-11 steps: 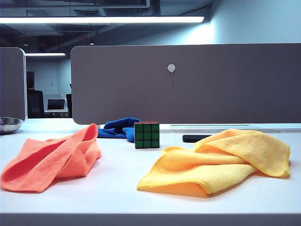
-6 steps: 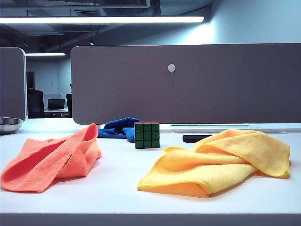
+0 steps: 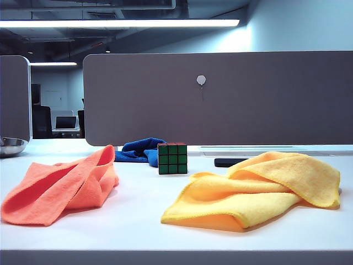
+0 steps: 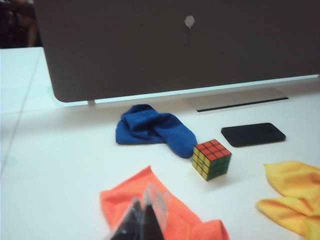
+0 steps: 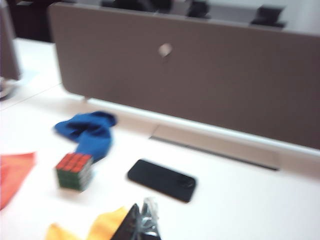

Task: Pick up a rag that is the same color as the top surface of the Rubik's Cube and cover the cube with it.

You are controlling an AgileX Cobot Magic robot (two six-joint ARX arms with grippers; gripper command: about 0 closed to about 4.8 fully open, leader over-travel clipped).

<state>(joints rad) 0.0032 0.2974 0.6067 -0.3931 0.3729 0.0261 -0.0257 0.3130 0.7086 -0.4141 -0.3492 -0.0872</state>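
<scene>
Rubik's Cube (image 3: 172, 158): upright on the white table (image 3: 138, 221), mid-scene, green face toward the exterior camera, orange-red top face up (top colour plain in both wrist views). Uncovered; nothing touching it.

Rag (image 3: 58, 187): orange-coral, lying rumpled and folded on the table to the left of the cube, apart from it. Match for the cube's top colour, hence the item to fetch.

Yellow cloth (image 3: 259, 187): heaped to the right of the cube; wrong colour, to be left alone.

Blue cloth (image 3: 138, 150): bunched just behind and beside the cube, toward the grey partition (image 3: 220, 99); likewise a decoy.

Black phone (image 4: 253, 134): flat on the table, right of the cube, near the partition.

Left claw (image 4: 142, 222): clenched, nothing between the fingers, held high above the table, pointing nearly level, short of the rag (not yet placed for the pick). Not seen in the exterior view.

Right claw (image 5: 141, 225): fingers seemingly together and empty (picture blurred), poised above the yellow cloth's side of the table.

Task status: not yet begun; rag untouched.
</scene>
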